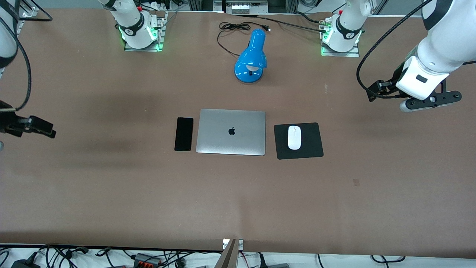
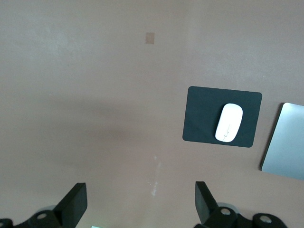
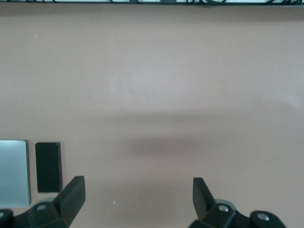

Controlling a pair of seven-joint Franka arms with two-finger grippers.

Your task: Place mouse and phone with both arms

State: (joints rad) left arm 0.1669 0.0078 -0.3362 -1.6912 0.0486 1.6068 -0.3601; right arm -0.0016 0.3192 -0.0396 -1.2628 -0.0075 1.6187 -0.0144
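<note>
Mouse [image 1: 294, 137] sits on the black pad [image 1: 310, 147]. Phone [image 1: 183, 134] lies beside the laptop [image 1: 231, 132]. Left hand [image 2: 140, 206] and right hand [image 3: 137, 199] hang spread wide, holding nothing.

Both hands hung spread wide over bare surface [image 1: 111, 193], the left hand [image 2: 141, 209] toward its own end, the right hand [image 3: 137, 204] likewise. Between them, well apart from each, lay phone [image 1: 183, 134], laptop [image 1: 231, 131] and mouse [image 1: 294, 137] on its pad [image 1: 312, 147]; a lamp [image 1: 252, 56] stood near the bases.

The phone [image 1: 183, 134] looks glossy black, the mouse [image 1: 294, 137] smooth white plastic on a matt black pad [image 1: 310, 145], the laptop [image 1: 231, 131] brushed silvery metal, the counter [image 1: 238, 197] matt brown.
</note>
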